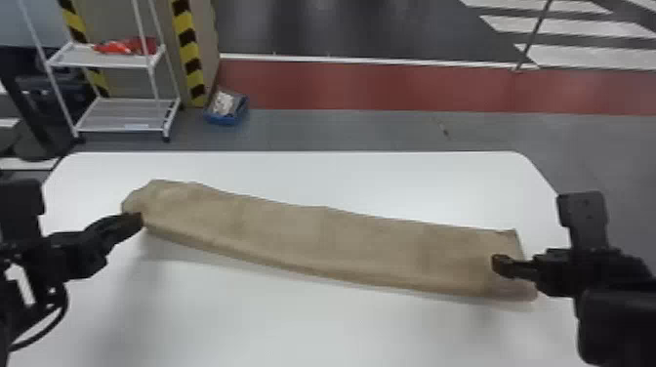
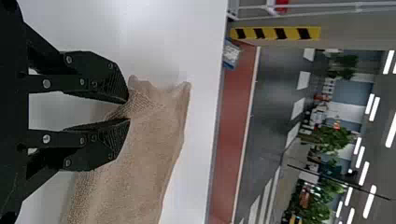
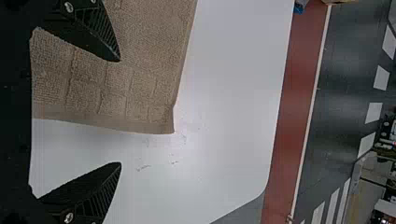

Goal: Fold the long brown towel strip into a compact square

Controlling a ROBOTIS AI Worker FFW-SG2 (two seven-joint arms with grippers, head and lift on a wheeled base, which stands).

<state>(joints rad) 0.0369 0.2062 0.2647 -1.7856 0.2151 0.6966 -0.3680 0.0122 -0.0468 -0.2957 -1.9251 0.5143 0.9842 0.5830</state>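
With the left gripper (image 2: 129,109) pinching the towel (image 1: 317,239) at frame left and the right gripper (image 3: 120,112) spread wide, you should fold rightward, edges aligned.

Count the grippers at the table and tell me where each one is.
2. The left gripper pinches the brown towel strip at its left end; the right gripper, open, is at its right end.
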